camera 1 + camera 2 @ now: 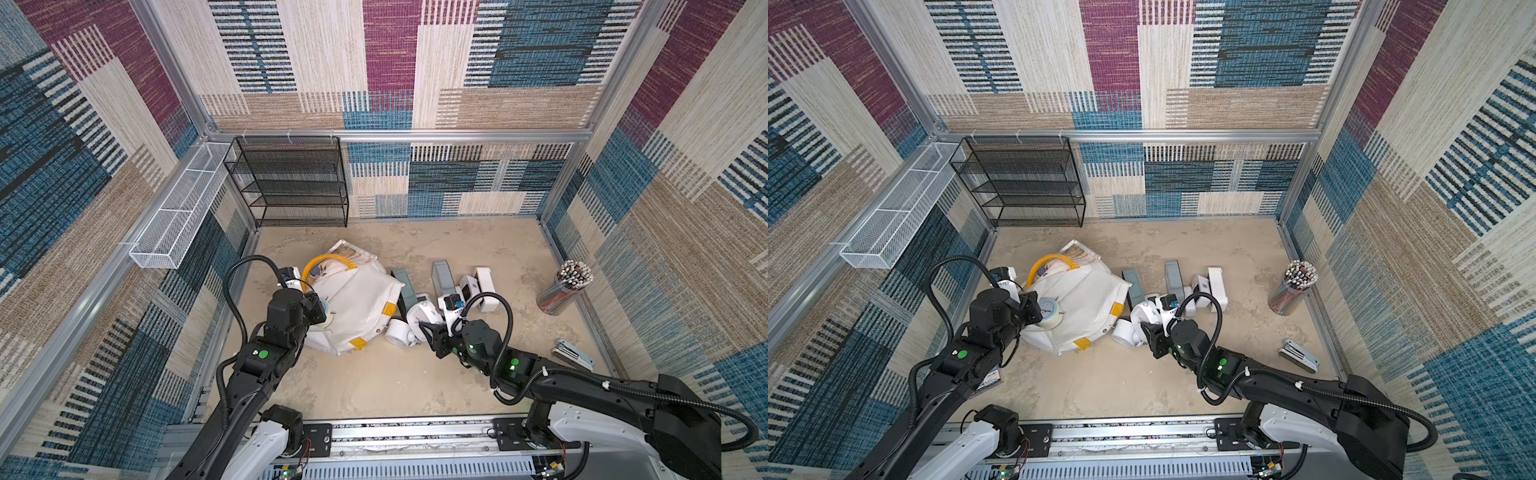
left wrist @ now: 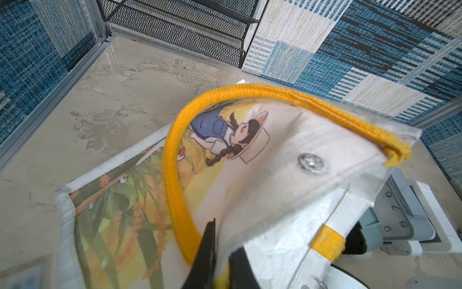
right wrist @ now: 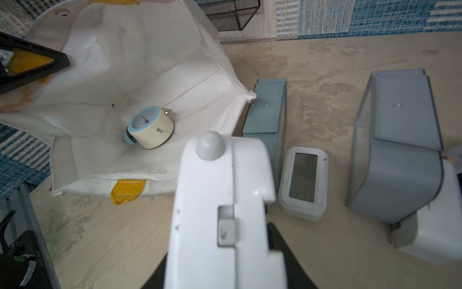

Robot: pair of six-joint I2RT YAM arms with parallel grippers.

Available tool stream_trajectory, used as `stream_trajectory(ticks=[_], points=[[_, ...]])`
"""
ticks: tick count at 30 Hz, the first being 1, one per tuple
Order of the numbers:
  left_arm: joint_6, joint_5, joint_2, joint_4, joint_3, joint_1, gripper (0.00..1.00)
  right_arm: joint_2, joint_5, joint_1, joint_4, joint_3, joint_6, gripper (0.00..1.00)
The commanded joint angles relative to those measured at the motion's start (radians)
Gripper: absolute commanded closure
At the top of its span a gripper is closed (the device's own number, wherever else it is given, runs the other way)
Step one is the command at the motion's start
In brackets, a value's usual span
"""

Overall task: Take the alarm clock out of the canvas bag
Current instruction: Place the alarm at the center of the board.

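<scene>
Your left gripper (image 2: 221, 240) is clenched on the rim of the canvas bag (image 1: 361, 303), right beside a yellow strap (image 2: 175, 160), and holds that edge up off the table (image 1: 395, 386). The bag sits slumped at the left-centre of the surface, with its mouth gaping toward the near right. The alarm clock (image 3: 150, 127), cream-bodied with a pale blue face ring, lies tilted on the white lining inside the bag, apart from both grippers; it has not left the bag. Your right gripper (image 1: 429, 329) is just right of the bag's mouth and grasps a white device (image 3: 225, 200) with a grey knob on top, its fingers flanking the casing. On the table beside it you have a small white digital clock (image 3: 303, 180) just beside a narrow grey-blue box (image 3: 267, 110), and a larger grey-blue box (image 3: 400, 140) further right. A jar of pencils (image 1: 563, 286) stands near the right wall, and a stapler (image 1: 573, 353) lies nearer
</scene>
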Motion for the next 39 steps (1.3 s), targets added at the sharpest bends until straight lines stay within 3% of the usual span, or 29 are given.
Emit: stream_trajectory(ticks=[1, 26, 39], points=[[-0.008, -0.027, 0.001, -0.025, -0.001, 0.002, 1.00, -0.034, 0.005, -0.022, -0.008, -0.021, 0.058, 0.70], [-0.013, -0.022, 0.001, -0.025, -0.002, 0.000, 1.00, 0.028, -0.101, -0.132, -0.104, -0.043, 0.165, 0.69], [-0.013, -0.021, -0.001, -0.026, 0.000, -0.001, 1.00, 0.055, -0.160, -0.196, -0.136, -0.042, 0.184, 0.61]])
